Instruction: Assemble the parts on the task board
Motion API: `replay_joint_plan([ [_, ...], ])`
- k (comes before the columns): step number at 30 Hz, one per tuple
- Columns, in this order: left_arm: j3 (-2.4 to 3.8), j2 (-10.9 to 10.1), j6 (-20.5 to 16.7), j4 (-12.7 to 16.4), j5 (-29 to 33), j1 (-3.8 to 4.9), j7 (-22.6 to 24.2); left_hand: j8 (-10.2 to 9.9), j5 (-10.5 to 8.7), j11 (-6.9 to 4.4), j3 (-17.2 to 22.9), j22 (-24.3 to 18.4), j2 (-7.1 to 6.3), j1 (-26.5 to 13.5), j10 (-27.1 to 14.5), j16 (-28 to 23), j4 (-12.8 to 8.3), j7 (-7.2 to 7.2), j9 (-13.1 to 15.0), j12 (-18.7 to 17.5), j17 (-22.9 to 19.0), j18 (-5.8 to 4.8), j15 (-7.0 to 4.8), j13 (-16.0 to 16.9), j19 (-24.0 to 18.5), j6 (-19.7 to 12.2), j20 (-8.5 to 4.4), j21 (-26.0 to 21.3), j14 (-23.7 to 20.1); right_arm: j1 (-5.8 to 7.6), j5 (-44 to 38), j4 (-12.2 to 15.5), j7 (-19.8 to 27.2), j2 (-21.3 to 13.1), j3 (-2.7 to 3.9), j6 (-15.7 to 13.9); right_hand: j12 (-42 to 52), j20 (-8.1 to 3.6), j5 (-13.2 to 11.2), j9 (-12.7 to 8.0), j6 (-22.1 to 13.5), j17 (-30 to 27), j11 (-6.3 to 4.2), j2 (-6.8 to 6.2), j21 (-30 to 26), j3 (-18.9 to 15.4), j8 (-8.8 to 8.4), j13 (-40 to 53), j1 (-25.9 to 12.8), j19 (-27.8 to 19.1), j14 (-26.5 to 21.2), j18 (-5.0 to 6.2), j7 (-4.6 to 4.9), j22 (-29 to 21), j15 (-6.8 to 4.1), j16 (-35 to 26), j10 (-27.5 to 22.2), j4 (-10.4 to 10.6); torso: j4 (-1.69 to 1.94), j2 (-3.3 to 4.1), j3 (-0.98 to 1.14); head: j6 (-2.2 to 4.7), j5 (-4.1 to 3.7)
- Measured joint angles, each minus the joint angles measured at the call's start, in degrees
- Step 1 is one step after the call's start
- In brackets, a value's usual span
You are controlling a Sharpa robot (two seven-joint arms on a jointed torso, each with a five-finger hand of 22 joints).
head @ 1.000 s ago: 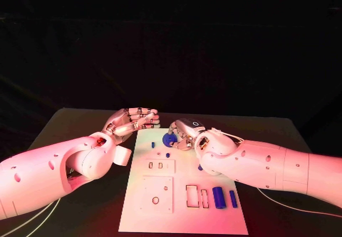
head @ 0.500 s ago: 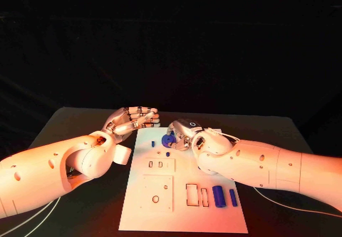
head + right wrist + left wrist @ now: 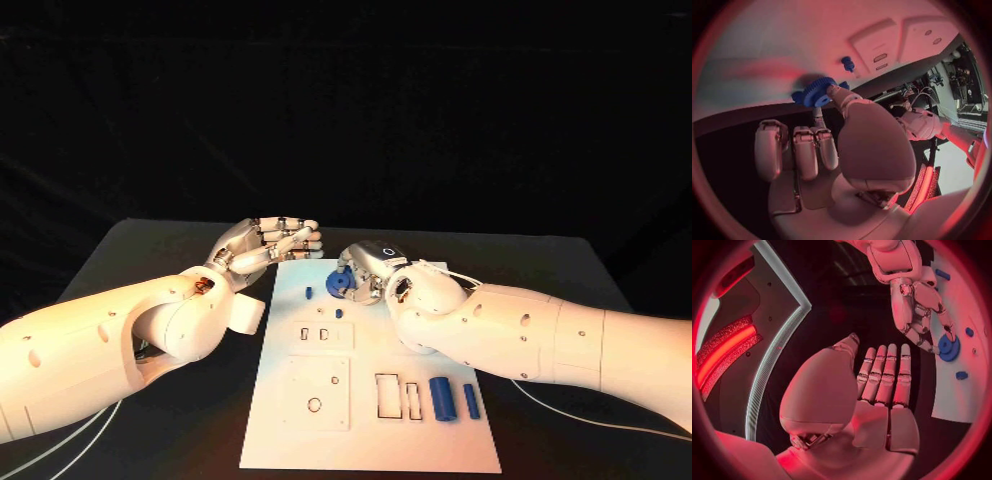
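The right hand [image 3: 372,268] pinches the blue gear [image 3: 342,284] at the board's [image 3: 368,440] far end, where a tilt could jam it; the left hand [image 3: 274,243], fingers straight, holds nothing.

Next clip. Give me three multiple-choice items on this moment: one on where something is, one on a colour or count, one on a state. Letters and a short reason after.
1. Where on the task board does the blue gear sit?
A. near the far end
B. at the near edge
C. off the board, on the black table

2. How many blue cylinders lie side by side near the board's near right corner?
A. none
B. two
C. five

3. What is the right robot hand doing?
A. lying flat on the table, away from the board
B. holding a cylinder in the air
C. touching the gear with its fingertips

Answers:
1 A: in the head view the gear lies at the board's far end, beyond the rectangular slots.
2 B: a thicker and a thinner cylinder lie next to each other there.
3 C: the right wrist view shows a fingertip against the gear, while the left robot hand hangs beside the board with nothing in it.
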Motion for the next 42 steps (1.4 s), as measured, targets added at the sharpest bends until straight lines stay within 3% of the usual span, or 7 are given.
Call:
replay_joint_plan([
  [12, 0.0, 0.0, 0.0, 0.0, 0.0, 0.0, 0.0, 0.0, 0.0, 0.0, 0.0, 0.0, 0.0, 0.0, 0.0, 0.0, 0.0, 0.0, 0.0, 0.0, 0.0, 0.0, 0.0, 0.0, 0.0, 0.0, 0.0, 0.0, 0.0, -0.13, 0.0, -0.7, -0.9, 0.3, -0.1, -0.7, 0.0, 0.0, 0.0, 0.0, -0.1, 0.0, 0.0, -0.24, 0.0, 0.0, -0.1, 0.0, -0.2, 0.0, 0.0, 0.0, 0.12, 0.0, 0.0, 0.0, 0.0, 0.0, 0.02, -0.01, -0.05, 0.06, -0.01],
  [17, 0.0, 0.0, 0.0, 0.0, 0.0, -0.02, 0.0, 0.0, 0.0, 0.0, 0.0, 0.0, 0.0, 0.0, 0.0, 0.0, 0.0, 0.0, 0.0, 0.0, 0.0, 0.0, 0.0, 0.0, 0.0, 0.0, 0.0, 0.0, 0.0, -0.13, 0.2, -1.3, -0.9, 0.7, -0.12, -0.4, -0.9, 0.32, -1.1, -0.2, -1.6, 0.0, 0.0, -0.96, -0.9, 0.3, -1.88, 0.0, -1.0, -0.3, 0.0, 0.0, 1.02, 0.0, 0.0, 0.0, 0.0, -0.2, 0.05, -0.01, -0.07, 0.07, -0.01],
  [30, 0.0, 0.0, 0.0, -0.1, 0.0, 0.0, -0.1, 0.0, 0.0, 0.0, 0.2, 0.0, 0.0, 0.0, 0.0, -0.2, -0.2, 0.0, 0.0, 0.0, 0.0, 0.0, 0.0, 0.0, 0.0, 0.0, 0.0, 0.0, 0.0, -0.09, 1.3, -2.5, -0.7, 1.2, -0.1, 1.3, -2.4, 0.72, -1.7, -0.5, -2.9, 0.0, 0.42, -1.83, -1.8, -1.0, -3.86, 0.0, -2.5, -1.2, 0.0, 0.01, 1.53, 0.0, 0.43, 0.0, 0.0, 0.1, 0.08, -0.01, -0.1, 0.01, 0.04],
  [35, 0.0, 0.1, 0.0, -0.1, 0.0, 0.0, -0.1, 0.0, 0.0, 0.0, 0.2, 0.0, 0.0, 0.0, 0.0, -0.2, -0.2, 0.0, 0.0, 0.0, 0.0, 0.0, 0.0, 0.0, 0.0, 0.0, 0.0, 0.0, 0.0, -0.08, 2.3, -2.4, -0.6, 1.0, -0.1, 2.2, -2.4, 0.72, -1.7, -0.2, -2.9, 0.0, 0.62, -0.34, -2.0, -4.3, -4.49, 0.0, -5.4, -1.2, 0.0, 0.01, 1.53, 0.0, 0.43, 0.0, -0.2, 2.5, 0.08, -0.03, -0.12, 0.05, 0.04],
  [42, 0.0, 0.1, 0.0, -0.2, 0.0, 0.0, -0.2, 0.0, 0.0, 0.0, 0.2, 0.0, 0.0, 0.0, 0.0, -0.2, -0.2, 0.0, 0.0, 0.0, 0.0, 0.0, 0.0, 0.0, 0.0, 0.0, 0.0, 0.0, 0.0, 0.01, 4.3, -1.7, -0.4, 0.5, -0.03, 3.7, -2.1, 0.72, -1.7, 0.3, -2.8, 0.0, 0.62, 1.99, -2.1, -5.1, -4.76, 0.0, -8.1, -1.1, 0.0, 0.0, 1.15, 0.0, 0.43, 0.0, -0.2, 5.5, 0.05, -0.04, -0.12, 0.05, 0.07],
])
